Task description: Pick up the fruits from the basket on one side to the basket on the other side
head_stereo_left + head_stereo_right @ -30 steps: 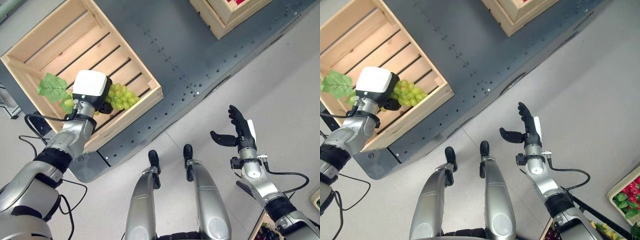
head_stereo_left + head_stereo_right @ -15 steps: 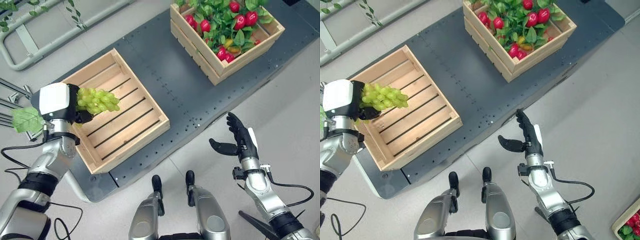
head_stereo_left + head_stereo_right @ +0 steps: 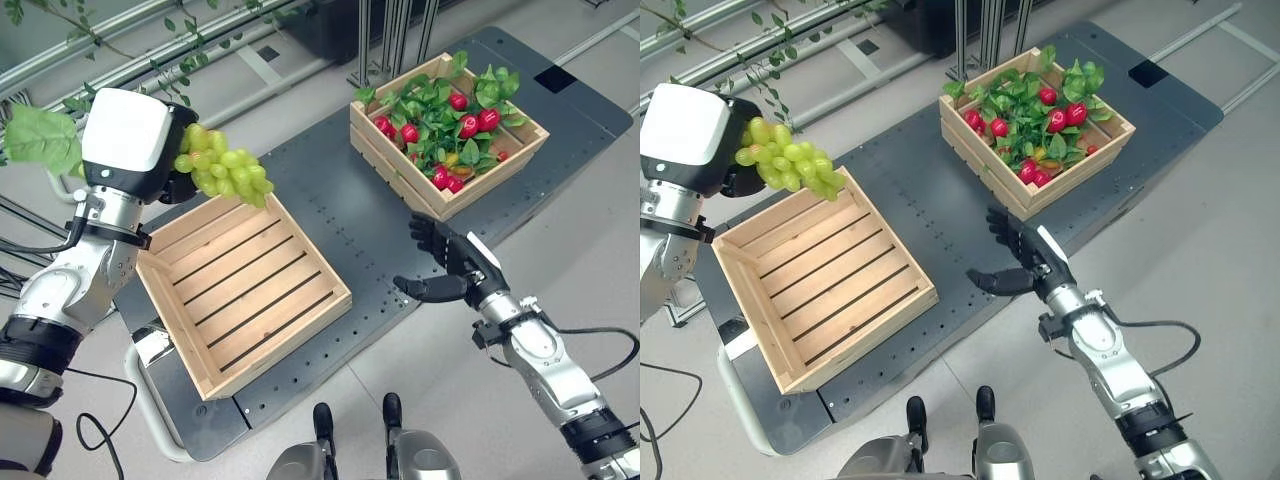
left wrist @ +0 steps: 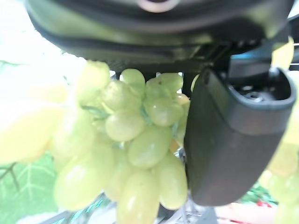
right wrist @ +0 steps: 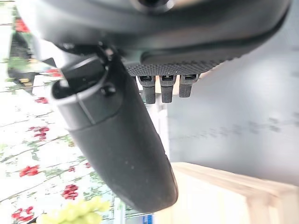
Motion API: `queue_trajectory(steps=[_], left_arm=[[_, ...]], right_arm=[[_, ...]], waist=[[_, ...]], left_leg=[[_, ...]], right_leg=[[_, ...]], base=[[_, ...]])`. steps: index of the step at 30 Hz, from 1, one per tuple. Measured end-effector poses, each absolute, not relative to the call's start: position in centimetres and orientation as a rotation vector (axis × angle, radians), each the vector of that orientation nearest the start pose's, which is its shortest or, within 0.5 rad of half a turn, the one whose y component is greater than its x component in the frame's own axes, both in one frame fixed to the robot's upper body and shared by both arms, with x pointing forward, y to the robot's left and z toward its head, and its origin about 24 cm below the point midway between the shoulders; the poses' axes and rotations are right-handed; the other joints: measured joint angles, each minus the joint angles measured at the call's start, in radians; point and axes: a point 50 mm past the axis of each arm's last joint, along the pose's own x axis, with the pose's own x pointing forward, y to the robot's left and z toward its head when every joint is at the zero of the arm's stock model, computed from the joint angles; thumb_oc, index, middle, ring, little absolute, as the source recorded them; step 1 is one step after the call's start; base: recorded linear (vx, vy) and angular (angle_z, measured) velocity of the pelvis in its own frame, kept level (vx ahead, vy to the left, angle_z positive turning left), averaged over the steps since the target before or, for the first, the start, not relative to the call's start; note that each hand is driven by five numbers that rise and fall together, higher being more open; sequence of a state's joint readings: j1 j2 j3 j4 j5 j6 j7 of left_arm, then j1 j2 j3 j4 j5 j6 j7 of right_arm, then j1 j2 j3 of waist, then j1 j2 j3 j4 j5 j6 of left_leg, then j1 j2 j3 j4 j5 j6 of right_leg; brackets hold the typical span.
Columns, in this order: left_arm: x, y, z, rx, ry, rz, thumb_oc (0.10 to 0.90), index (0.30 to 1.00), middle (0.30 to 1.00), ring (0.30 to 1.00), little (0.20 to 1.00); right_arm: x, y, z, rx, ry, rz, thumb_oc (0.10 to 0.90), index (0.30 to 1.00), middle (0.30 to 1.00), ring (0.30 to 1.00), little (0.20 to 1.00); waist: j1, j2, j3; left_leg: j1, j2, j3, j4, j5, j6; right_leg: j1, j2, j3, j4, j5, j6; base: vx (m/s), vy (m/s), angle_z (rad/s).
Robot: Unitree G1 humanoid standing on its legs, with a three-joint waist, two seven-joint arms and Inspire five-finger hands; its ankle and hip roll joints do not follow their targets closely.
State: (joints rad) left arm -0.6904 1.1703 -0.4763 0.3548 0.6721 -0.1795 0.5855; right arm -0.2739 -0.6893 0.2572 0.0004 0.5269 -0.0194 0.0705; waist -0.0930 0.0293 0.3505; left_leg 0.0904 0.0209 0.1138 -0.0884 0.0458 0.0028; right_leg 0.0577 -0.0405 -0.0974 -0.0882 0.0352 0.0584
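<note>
- Nearest the robot, at about 4 o'clock in the head views, the right hand (image 3: 462,270) hovers over the edge of the dark platform (image 3: 330,190), fingers spread and relaxed, thumb standing apart, holding nothing.
- At centre-left, an empty slatted wooden crate (image 3: 240,290) sits on the platform, its pale boards bare.
- At about 10 o'clock, the left hand (image 3: 175,180) is raised above the far corner of the empty crate, its fingers curled round a bunch of green grapes (image 3: 220,170); the cluster hangs clear of the wood, over the crate's far rim.
- The left wrist view shows the grapes pressed against the palm with the dark thumb closed alongside them.
- A green leaf (image 3: 42,138) sticks out behind the left wrist, at the 9 o'clock edge.
- Farther off, at about 1 o'clock, a second wooden crate (image 3: 400,170) stands on the same platform, well apart from the empty one, filled with green foliage and red fruits (image 3: 478,120).
- Beyond the platform, at 11 to 12 o'clock, metal rails (image 3: 150,55) and leafy vines (image 3: 100,95) rise above the floor.
</note>
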Motion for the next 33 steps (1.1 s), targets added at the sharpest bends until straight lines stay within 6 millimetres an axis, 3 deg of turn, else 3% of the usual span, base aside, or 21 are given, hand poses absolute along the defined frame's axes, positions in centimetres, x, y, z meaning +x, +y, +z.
queue_trajectory(steps=[4, 11, 13, 18, 25, 33], left_arm=[[31.8, 24.2, 24.8, 1.899, -0.986, 0.115, 0.400, 0.300, 0.300, 0.300, 0.300], [31.7, 19.9, 24.5, 2.001, -1.195, -0.168, 0.400, 0.300, 0.300, 0.300, 0.300], [31.4, 18.4, 24.4, 2.026, -1.278, -0.250, 0.400, 0.300, 0.300, 0.300, 0.300], [30.5, 16.7, 23.9, 1.998, -1.395, -0.352, 0.400, 0.300, 0.300, 0.300, 0.300], [30.0, 15.4, 23.5, 2.009, -1.470, -0.417, 0.400, 0.300, 0.300, 0.300, 0.300], [30.1, 13.9, 23.2, 1.977, -1.517, -0.461, 0.400, 0.300, 0.300, 0.300, 0.300]], right_arm=[[30.8, -18.9, 14.9, -0.187, -0.161, 0.376, 0.800, 0.900, 0.900, 0.900, 0.900], [31.7, -17.0, 15.1, -0.260, -0.067, 0.465, 0.800, 0.900, 0.900, 0.900, 0.900], [31.8, -16.1, 14.7, -0.170, -0.001, 0.509, 0.800, 0.900, 0.900, 0.900, 0.900], [31.5, -14.6, 12.7, -0.003, 0.142, 0.574, 0.800, 0.900, 0.900, 0.900, 0.900], [30.6, -12.4, 9.5, 0.279, 0.404, 0.663, 0.800, 0.900, 0.900, 0.900, 0.900], [29.7, -10.1, 8.8, 0.523, 0.538, 0.725, 0.800, 0.900, 0.900, 0.900, 0.900]], waist=[[0.001, 0.001, -0.030], [0.001, 0.006, -0.096], [0.001, 0.010, -0.117], [0.001, 0.023, -0.138], [0.000, 0.024, -0.184], [0.002, 0.028, -0.237]], left_leg=[[0.000, -0.002, -0.002, 0.000, 0.000, 0.000], [0.006, -0.002, 0.002, 0.000, 0.000, 0.000], [0.008, -0.002, 0.002, 0.000, 0.000, 0.000], [0.023, 0.000, 0.002, 0.000, 0.000, 0.000], [0.030, 0.004, 0.006, 0.000, -0.001, 0.001], [0.032, 0.005, 0.007, 0.000, -0.001, 0.002]], right_leg=[[0.000, -0.001, 0.000, 0.000, 0.004, 0.002], [0.004, -0.001, 0.003, 0.000, 0.007, 0.003], [0.005, 0.000, 0.004, 0.000, 0.007, 0.003], [0.019, 0.001, 0.006, 0.000, 0.008, 0.002], [0.023, 0.005, 0.009, 0.000, 0.010, -0.001], [0.024, 0.007, 0.009, 0.000, 0.011, -0.002]], base=[[0.00, -0.057, 0.01], [0.00, -0.047, -0.01], [-0.02, -0.050, -0.03], [-0.01, -0.028, -0.01], [0.00, -0.011, -0.02], [0.00, -0.001, 0.00]])
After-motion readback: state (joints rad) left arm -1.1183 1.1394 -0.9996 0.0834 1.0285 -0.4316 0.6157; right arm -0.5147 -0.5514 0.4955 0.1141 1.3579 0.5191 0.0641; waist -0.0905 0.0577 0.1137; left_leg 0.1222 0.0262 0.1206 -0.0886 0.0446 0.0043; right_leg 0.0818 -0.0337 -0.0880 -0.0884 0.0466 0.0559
